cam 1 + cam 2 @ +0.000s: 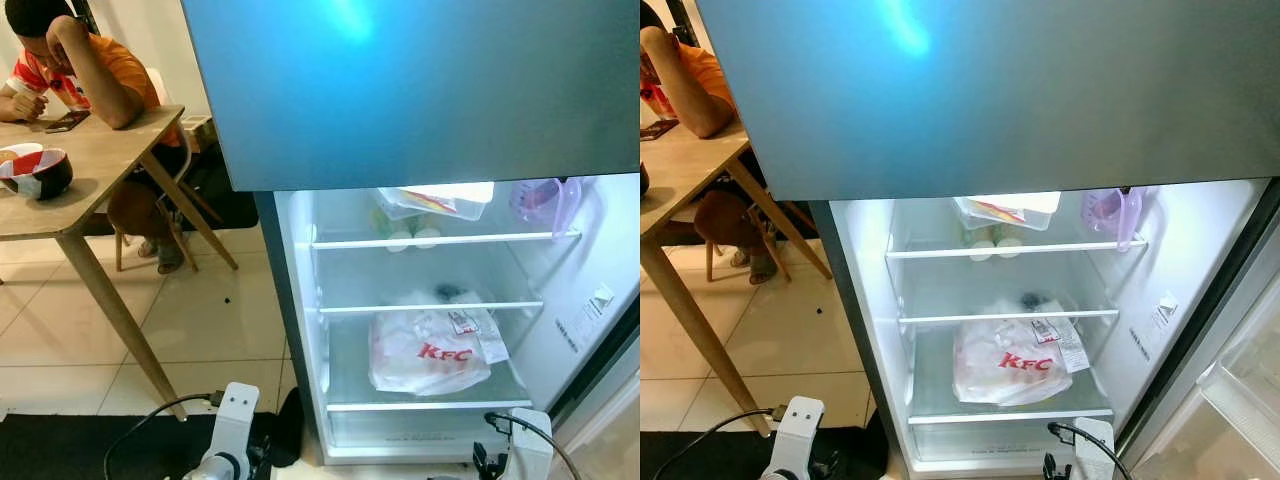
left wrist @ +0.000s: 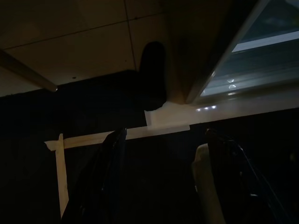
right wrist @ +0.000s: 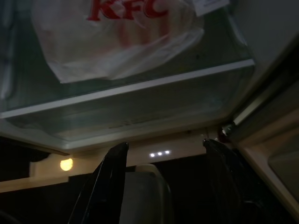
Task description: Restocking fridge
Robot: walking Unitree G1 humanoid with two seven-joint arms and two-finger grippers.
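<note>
The fridge [image 1: 300,300] stands with its lower compartment lit and its door swung away to the right. A white KFC bag [image 1: 430,352] lies on the lowest glass shelf [image 1: 420,405] and shows close up as the bag [image 3: 121,37] in the right wrist view. On the top shelf sit a clear lidded tub [image 1: 440,202] and two pale round things [image 1: 413,238]. My right gripper [image 3: 165,144] hangs open low before the fridge's bottom edge. Down over the dark mat, my left gripper [image 2: 166,134] is open too, holding nothing.
A purple jug [image 1: 545,200] hangs at the compartment's upper right. Left of the fridge is a wooden table [image 1: 90,170] carrying a bowl [image 1: 38,172] and a phone [image 1: 67,121], with a person [image 1: 90,70] seated behind it. A dark mat [image 1: 80,445] with pale tape [image 2: 93,138] covers the floor near me.
</note>
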